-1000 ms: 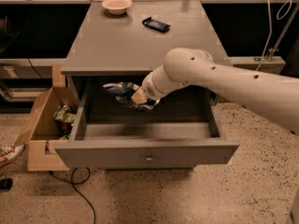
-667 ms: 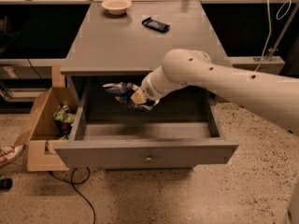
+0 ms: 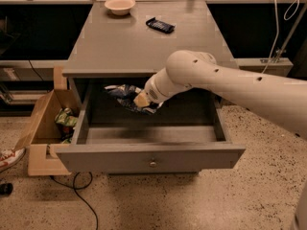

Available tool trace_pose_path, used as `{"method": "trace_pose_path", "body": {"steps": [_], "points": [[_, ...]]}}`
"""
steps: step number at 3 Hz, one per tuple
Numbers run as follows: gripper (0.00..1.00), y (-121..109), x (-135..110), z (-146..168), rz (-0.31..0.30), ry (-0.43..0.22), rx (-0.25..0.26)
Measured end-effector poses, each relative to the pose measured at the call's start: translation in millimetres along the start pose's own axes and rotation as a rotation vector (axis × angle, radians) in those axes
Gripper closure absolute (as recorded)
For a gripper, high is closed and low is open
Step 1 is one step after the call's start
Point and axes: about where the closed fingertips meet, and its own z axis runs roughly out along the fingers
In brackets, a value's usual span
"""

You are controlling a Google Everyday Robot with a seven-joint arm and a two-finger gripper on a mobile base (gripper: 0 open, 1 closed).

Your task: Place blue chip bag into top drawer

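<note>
The top drawer [image 3: 148, 156] of the grey cabinet stands pulled open toward me, with a small round knob on its front panel. The blue chip bag [image 3: 123, 96], crumpled dark blue foil with white markings, is in the drawer's back left part, inside the opening. My gripper [image 3: 141, 99] reaches in from the right at the end of the white arm and sits on the bag's right end. The bag seems to lie on the drawer floor.
On the cabinet top are a small flat dark packet [image 3: 160, 25] and a pale bowl [image 3: 119, 5]. A tan cardboard box [image 3: 39, 123] with green snack bags [image 3: 65, 119] stands on the floor left of the drawer. A black cable [image 3: 79, 195] lies on the floor.
</note>
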Motion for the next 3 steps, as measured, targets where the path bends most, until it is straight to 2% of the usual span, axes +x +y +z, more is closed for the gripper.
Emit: {"method": "trace_pose_path", "body": {"steps": [1,2,3], "points": [[0.08,-6,28,8,0.063,0.004,-0.027],[0.00,-15,52,12,0.123,-0.002,-0.031],[0.00,-27,68,-10,0.160,-0.031,0.021]]}}
